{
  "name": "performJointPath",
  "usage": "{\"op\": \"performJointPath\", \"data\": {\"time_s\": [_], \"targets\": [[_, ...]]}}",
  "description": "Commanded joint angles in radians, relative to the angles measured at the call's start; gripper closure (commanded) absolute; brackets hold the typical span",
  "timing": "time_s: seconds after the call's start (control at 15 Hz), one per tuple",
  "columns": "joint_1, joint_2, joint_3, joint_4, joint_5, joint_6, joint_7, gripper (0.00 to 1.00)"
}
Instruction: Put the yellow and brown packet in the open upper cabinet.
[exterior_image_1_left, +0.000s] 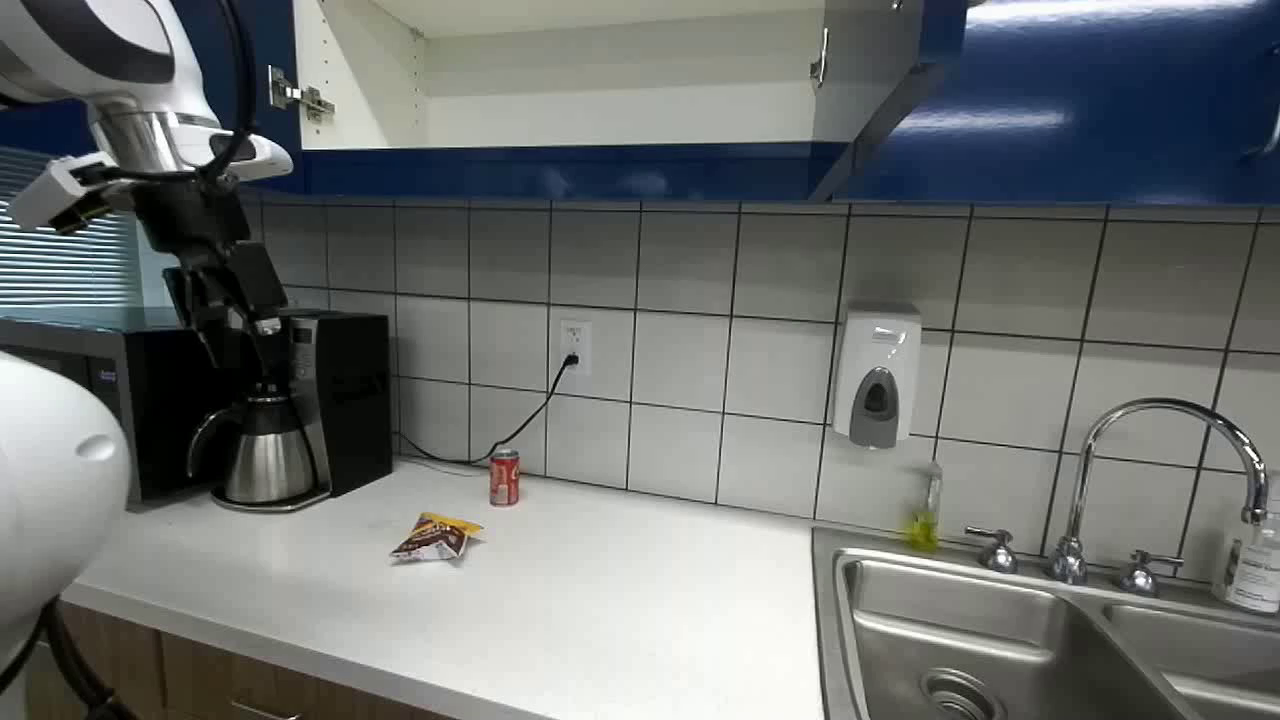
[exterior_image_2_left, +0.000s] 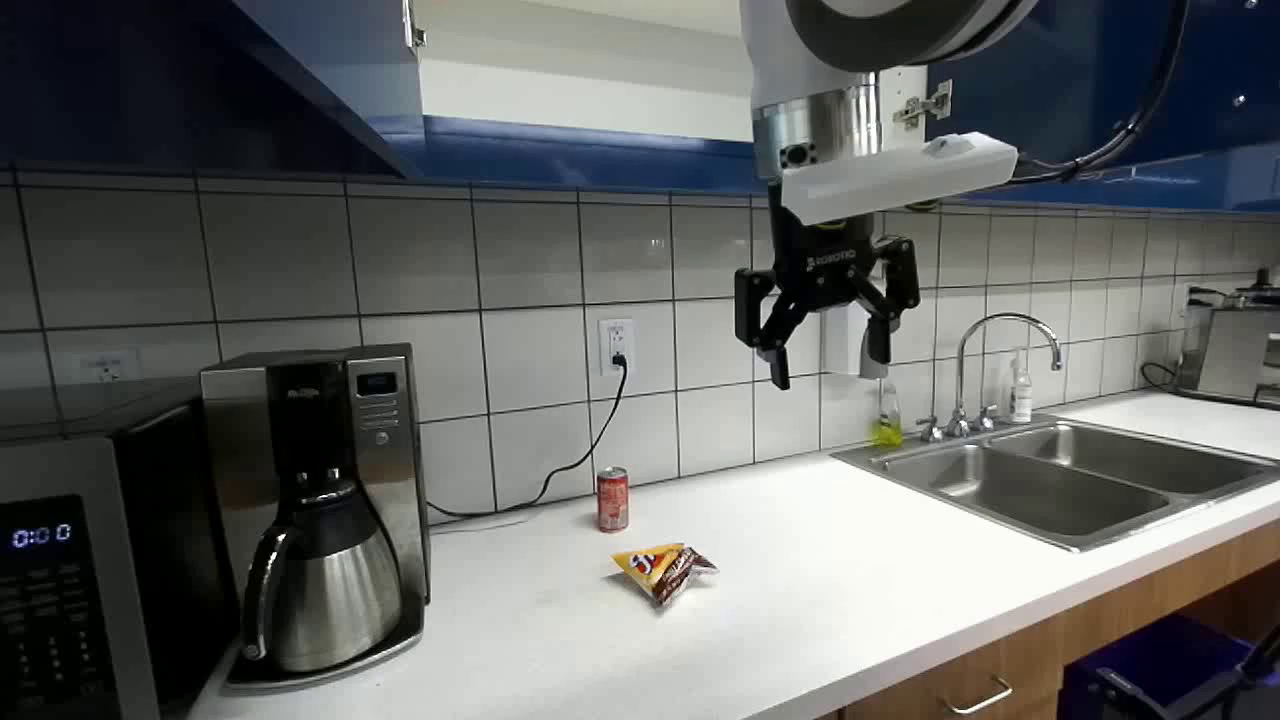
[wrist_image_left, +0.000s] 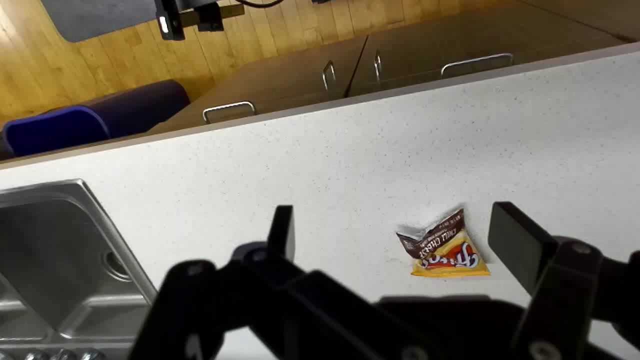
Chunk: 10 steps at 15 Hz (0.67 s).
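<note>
The yellow and brown packet (exterior_image_1_left: 435, 538) lies crinkled on the white counter; it also shows in an exterior view (exterior_image_2_left: 664, 572) and the wrist view (wrist_image_left: 446, 250). My gripper (exterior_image_2_left: 828, 366) hangs high above the counter, fingers pointing down, open and empty. In an exterior view the gripper (exterior_image_1_left: 247, 358) appears in front of the coffee maker. In the wrist view the packet lies below, between the fingertips (wrist_image_left: 395, 231) and nearer the right one. The open upper cabinet (exterior_image_1_left: 620, 105) has a pale interior and blue doors swung open; the arm covers part of it in an exterior view (exterior_image_2_left: 590, 75).
A red can (exterior_image_1_left: 504, 478) stands behind the packet near the tiled wall. A coffee maker with a steel carafe (exterior_image_2_left: 335, 600) and a microwave (exterior_image_2_left: 60, 580) stand at one end. A sink (exterior_image_1_left: 960, 600) with a faucet (exterior_image_1_left: 1075, 490) is at the other. A soap dispenser (exterior_image_1_left: 878, 375) hangs on the wall.
</note>
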Motion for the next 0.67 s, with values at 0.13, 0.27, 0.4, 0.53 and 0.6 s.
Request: {"op": "performJointPath", "data": {"time_s": [0.13, 0.27, 0.4, 0.53, 0.6], "targets": [[0.015, 0.008, -0.015, 0.000, -0.015, -0.002, 0.011, 0.00], [0.025, 0.007, -0.031, -0.013, -0.012, 0.024, -0.017, 0.00], [0.037, 0.008, -0.054, -0.027, -0.010, 0.047, -0.062, 0.00], [0.053, 0.008, -0.081, -0.044, -0.007, 0.087, -0.125, 0.00], [0.060, 0.010, -0.097, -0.054, -0.005, 0.105, -0.153, 0.00]]}}
